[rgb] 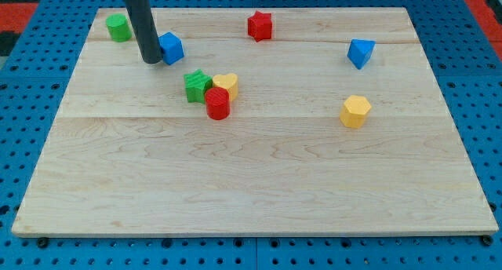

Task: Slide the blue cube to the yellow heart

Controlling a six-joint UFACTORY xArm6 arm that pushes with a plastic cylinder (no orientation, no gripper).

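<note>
Wooden board (259,184) → blue cube (171,48) sits up-left of the yellow heart (227,84), my tip (151,61), a bare rod, touching its left face: push underway, next shove down-right, skirting green star (196,86).

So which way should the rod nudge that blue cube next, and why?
Probably toward the view's lower right. My tip sits just left of the blue cube, and the yellow heart lies down and right of it, beside the green and red blocks.

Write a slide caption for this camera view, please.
My tip touches the blue cube from its left; the yellow heart lies toward the view's lower right.
</note>
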